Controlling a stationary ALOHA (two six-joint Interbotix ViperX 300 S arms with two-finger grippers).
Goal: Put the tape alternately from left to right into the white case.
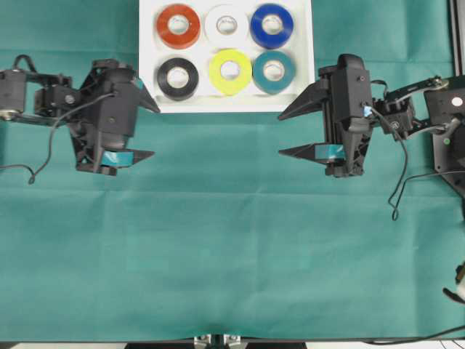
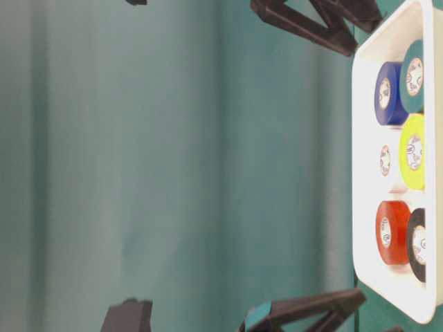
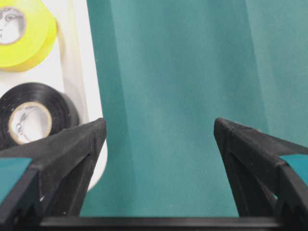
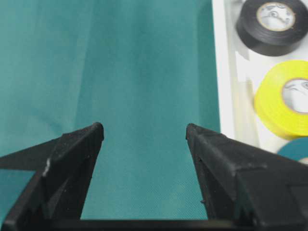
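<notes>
The white case lies at the back middle of the table and holds several tape rolls in two rows. Red, white and blue fill the far row. Black, yellow and teal fill the near row. My left gripper hangs open to the left of the case's near corner, nothing between its fingers. My right gripper stands open to the right, also empty. The wrist views show the black roll and the yellow roll in the case beside bare cloth.
A green cloth covers the table. Cables trail from both arms, one looping at the right. Dark equipment stands at the right edge.
</notes>
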